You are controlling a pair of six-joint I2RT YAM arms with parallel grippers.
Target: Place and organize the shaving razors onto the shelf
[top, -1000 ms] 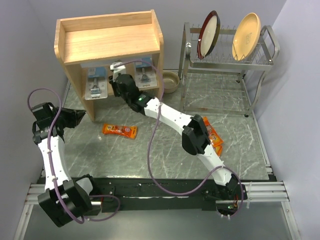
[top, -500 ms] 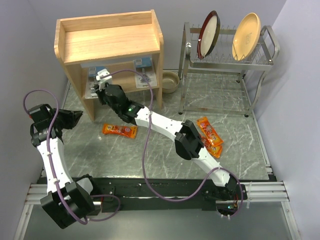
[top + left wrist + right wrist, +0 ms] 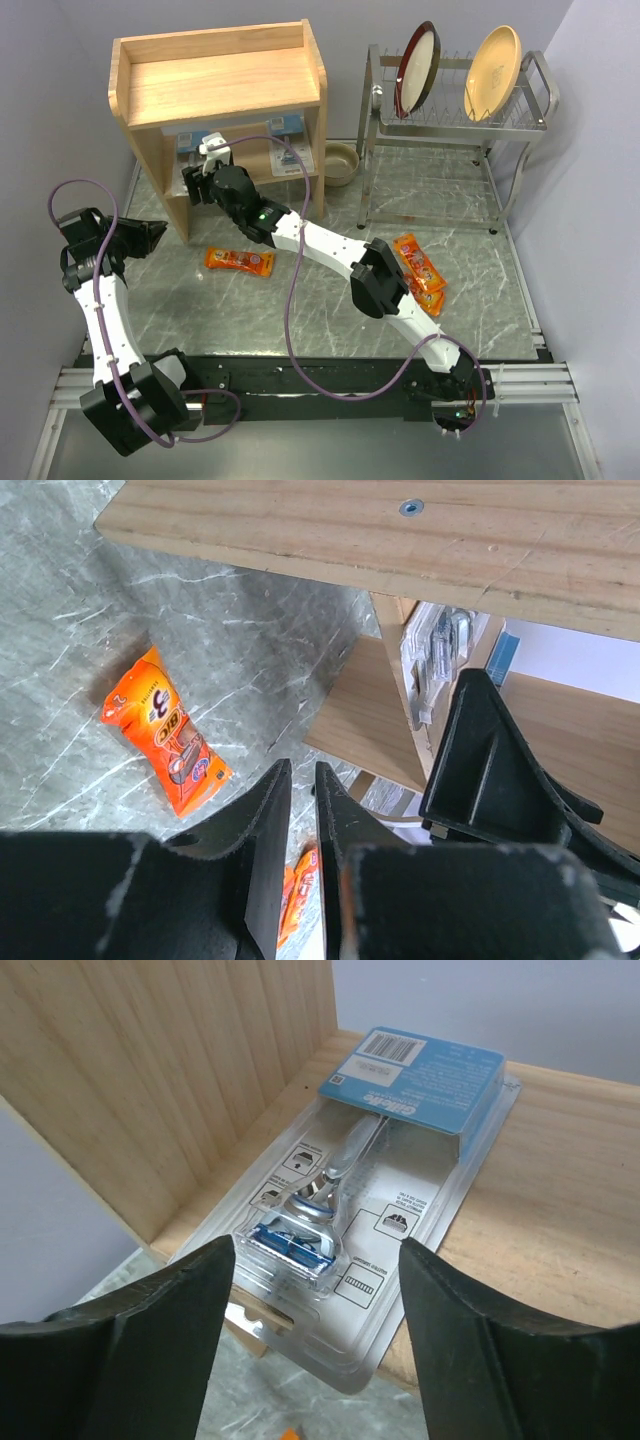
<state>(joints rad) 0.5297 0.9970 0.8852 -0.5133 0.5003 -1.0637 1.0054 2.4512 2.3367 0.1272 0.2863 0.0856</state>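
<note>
The marbled table [image 3: 500, 290] bears the shelf [image 3: 215, 85], a dish rack [image 3: 455, 128], a bowl [image 3: 342, 163] and three orange packs [image 3: 240, 261].

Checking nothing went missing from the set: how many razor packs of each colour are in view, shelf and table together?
Orange packs: 3, all on the table
Clear blister packs with blue cards: 2, both on the shelf's lower tier
Total: 5
</note>
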